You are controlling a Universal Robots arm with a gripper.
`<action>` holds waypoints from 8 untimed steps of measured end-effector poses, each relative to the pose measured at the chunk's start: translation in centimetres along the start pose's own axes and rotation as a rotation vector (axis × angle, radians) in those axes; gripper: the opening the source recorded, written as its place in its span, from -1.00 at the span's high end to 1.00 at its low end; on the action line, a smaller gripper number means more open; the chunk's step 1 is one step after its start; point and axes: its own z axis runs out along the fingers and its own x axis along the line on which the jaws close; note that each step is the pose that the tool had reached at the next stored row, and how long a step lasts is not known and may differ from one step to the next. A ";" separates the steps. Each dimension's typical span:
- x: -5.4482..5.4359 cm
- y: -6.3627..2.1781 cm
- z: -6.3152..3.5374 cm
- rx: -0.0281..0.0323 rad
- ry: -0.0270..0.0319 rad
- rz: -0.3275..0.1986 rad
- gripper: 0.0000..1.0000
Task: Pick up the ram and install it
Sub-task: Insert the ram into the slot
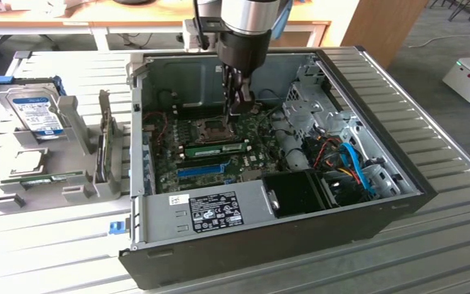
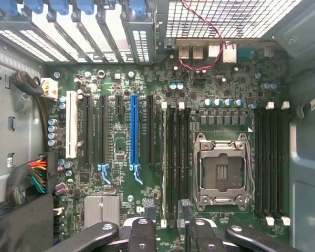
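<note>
A ram [image 1: 216, 149], a thin green stick, stands on edge in a motherboard slot beside the CPU socket [image 2: 220, 173]. In the wrist view this ram [image 2: 163, 157] appears edge-on as a narrow pale line. My gripper [image 1: 239, 109] reaches down into the open computer case [image 1: 398, 202], above the board and just behind the stick. Its jaws are open, with dark fingertips [image 2: 148, 212] on either side of the slot line and nothing gripped between them [image 2: 166, 220]. Another green stick [image 1: 51, 179] lies in the grey fixture outside the case, on the exterior view's left.
A silver hard drive with a blue label [image 1: 39, 113] stands in the grey fixture [image 1: 76, 190]. A blue slot strip [image 2: 134, 131] runs beside the memory slots. Blue and orange cables [image 1: 354, 162] bunch at the case's right. The case walls close in around the arm.
</note>
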 end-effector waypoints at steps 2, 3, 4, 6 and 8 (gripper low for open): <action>0.0 0.01 -0.20 0.0001 0.0004 0.000 0.38; 0.0 0.01 -0.29 0.0000 0.0007 0.000 0.38; 0.0 0.01 -0.39 0.0000 0.0008 0.000 0.38; 0.0 0.02 -0.57 0.0000 0.0010 0.000 0.38; 0.0 0.02 -0.75 0.0001 0.0012 0.000 0.38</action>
